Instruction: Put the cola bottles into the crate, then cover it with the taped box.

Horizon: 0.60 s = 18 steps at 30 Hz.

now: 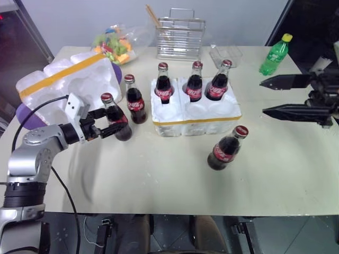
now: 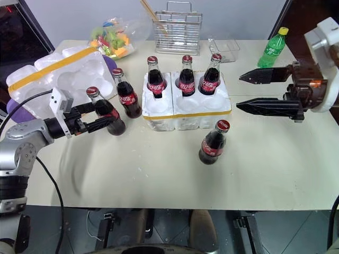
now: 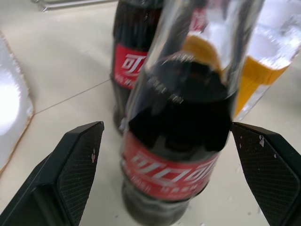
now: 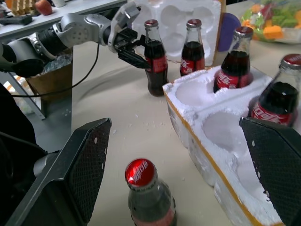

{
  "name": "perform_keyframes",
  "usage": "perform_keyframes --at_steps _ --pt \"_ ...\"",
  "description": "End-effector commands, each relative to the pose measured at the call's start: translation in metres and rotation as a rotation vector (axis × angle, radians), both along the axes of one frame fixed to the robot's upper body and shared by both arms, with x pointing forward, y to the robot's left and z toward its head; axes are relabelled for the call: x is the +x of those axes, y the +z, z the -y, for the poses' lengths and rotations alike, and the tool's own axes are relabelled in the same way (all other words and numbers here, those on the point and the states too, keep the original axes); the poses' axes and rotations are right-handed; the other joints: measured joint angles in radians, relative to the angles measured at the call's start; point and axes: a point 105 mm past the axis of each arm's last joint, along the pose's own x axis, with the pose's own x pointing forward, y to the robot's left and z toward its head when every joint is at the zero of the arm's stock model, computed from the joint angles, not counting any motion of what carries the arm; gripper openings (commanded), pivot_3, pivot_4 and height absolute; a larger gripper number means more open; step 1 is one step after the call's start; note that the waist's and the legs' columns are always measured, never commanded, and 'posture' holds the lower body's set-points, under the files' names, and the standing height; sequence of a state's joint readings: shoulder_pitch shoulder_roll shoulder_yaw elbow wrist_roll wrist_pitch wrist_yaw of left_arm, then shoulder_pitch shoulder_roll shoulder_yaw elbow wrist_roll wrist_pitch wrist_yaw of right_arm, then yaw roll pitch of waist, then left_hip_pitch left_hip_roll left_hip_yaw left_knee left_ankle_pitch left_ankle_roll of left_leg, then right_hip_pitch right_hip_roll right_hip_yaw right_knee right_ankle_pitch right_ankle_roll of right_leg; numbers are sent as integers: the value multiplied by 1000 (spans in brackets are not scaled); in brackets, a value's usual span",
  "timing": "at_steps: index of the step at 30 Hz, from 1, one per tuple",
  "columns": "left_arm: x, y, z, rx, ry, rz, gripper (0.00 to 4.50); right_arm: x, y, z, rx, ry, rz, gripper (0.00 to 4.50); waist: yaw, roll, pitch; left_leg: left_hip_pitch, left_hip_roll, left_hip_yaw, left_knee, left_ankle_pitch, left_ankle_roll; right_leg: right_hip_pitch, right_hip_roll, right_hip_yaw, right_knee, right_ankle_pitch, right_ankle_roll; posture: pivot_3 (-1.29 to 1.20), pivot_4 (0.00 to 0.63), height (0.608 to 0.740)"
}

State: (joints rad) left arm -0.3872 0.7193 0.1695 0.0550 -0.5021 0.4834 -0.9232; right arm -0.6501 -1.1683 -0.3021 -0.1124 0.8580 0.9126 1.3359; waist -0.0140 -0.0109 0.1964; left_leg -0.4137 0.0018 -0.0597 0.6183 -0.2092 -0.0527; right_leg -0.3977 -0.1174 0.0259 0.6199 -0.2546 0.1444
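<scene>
Left hand [image 1: 108,125] released, fingers straddling a cola bottle [image 1: 116,118] left of the crate [image 1: 195,112], whose three far wells are filled. Right hand [image 2: 244,91] released. Taped box [image 1: 69,79] far left half-hides a purple thing [image 1: 29,117].

Even, bright overhead lighting; counter [image 1: 159,185] evenly lit with soft, short shadows beside the bottles. Mild glare on glass shoulders. Left wrist view: nearest cola bottle [image 3: 181,122] blurred and out of focus. Dark corners at the head views' upper edges.

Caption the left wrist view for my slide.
Open left gripper straddling a cola bottle, not yet closed.
</scene>
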Motion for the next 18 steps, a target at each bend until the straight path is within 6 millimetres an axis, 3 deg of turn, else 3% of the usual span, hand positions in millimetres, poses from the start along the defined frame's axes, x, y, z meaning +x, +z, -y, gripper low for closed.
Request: perform_keyframes --at_steps 1,9,13,18 --pt "5 6 10 -5 -12 63 4487 -5 13 -3 23 11 54 4500 2 0 0 0 0 0 0 0 0 0 0 0 0 0 0 0 150 739" --pt "5 10 18 -33 -8 87 4487 -4 10 -6 48 7 49 4500 -3 0 0 -1 0 0 2 0 0 0 0 0 1 0 0 0 150 739" --pt "0 12 10 -21 -5 79 2769 -3 9 -5 59 -6 48 4500 -1 0 0 -1 0 0 2 0 0 0 0 0 1 0 0 0 150 739" --pt "-25 24 14 -10 -132 11 2645 -1 8 -2 72 -34 48 4500 -4 -1 1 -2 0 -1 2 0 0 -1 0 0 1 0 0 0 150 739"
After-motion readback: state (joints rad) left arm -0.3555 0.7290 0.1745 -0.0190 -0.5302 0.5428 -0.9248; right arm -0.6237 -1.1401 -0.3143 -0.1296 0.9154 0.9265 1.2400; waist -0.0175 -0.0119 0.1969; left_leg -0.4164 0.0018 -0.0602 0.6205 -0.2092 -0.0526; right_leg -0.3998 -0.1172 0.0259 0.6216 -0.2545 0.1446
